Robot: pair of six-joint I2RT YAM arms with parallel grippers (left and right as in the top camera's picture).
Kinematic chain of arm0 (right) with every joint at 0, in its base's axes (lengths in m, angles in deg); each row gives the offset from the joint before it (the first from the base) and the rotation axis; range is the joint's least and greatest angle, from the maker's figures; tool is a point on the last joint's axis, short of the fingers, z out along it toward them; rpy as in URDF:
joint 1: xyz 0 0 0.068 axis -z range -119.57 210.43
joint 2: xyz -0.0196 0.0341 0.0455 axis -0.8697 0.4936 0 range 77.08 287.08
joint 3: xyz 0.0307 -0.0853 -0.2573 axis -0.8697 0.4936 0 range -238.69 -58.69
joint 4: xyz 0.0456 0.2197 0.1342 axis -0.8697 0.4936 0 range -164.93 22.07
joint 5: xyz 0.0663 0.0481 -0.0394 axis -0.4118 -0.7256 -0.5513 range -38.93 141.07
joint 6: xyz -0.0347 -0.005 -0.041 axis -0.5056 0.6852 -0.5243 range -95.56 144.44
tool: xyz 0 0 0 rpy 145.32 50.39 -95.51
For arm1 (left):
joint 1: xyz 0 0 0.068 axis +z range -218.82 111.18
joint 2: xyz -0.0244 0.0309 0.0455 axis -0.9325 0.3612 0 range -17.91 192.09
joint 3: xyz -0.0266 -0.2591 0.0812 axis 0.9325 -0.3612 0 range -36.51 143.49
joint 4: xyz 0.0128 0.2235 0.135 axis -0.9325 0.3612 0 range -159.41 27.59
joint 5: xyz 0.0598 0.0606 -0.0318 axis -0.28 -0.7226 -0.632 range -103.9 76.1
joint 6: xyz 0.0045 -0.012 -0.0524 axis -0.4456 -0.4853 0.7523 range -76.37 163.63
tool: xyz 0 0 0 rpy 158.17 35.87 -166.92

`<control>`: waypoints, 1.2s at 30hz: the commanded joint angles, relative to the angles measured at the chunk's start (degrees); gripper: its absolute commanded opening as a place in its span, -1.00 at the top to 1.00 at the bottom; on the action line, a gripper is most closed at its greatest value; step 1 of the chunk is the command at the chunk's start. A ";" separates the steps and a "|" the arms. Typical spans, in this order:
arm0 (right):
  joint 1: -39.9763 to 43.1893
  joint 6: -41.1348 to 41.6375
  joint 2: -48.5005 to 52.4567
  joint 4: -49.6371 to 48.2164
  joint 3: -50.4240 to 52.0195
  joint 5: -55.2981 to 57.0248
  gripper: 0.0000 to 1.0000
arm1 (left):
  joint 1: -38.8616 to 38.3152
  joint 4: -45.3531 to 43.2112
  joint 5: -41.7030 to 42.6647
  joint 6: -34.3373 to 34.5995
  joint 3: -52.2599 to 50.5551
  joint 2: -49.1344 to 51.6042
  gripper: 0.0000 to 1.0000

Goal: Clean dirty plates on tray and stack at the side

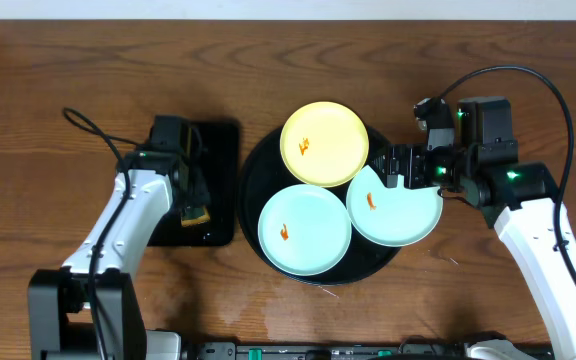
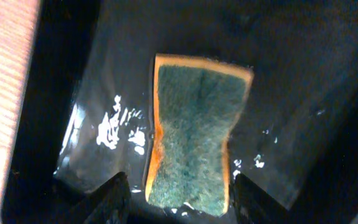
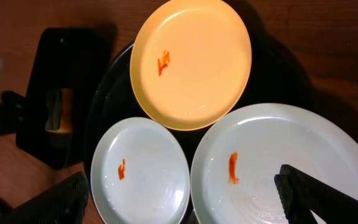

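Three dirty plates with orange smears lie on the round black tray (image 1: 252,172): a pale yellow plate (image 1: 324,143) at the back, a mint plate (image 1: 304,229) at the front left and a mint plate (image 1: 396,207) at the right, reaching over the rim. My right gripper (image 1: 393,166) hovers open over the right mint plate (image 3: 278,162), its fingers (image 3: 316,199) spread wide with nothing between them. My left gripper (image 2: 182,202) is closing astride a green and orange sponge (image 2: 194,130), which lies flat on a wet rectangular black tray (image 2: 303,93).
The rectangular black tray (image 1: 220,180) with the sponge (image 1: 195,214) sits just left of the round tray. Bare wooden table (image 1: 68,70) surrounds both. The right arm's cable (image 1: 558,95) loops above the table at the right.
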 commanded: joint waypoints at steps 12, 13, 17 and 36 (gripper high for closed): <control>-0.74 -1.03 -0.04 -0.07 -1.14 1.03 -0.92 | 0.37 -9.35 3.93 0.72 -8.50 2.27 0.85; -0.74 -1.03 -0.04 0.04 -1.11 1.03 -0.92 | 0.37 -8.72 3.93 0.28 -7.65 2.01 0.85; -0.74 -1.03 -0.04 0.15 -1.14 1.05 -0.93 | 0.42 -5.16 3.72 -0.79 -2.89 0.33 0.53; -0.79 -1.05 -0.04 1.44 -1.11 1.68 -0.94 | 0.42 -14.23 -2.69 -1.16 -3.21 10.05 0.24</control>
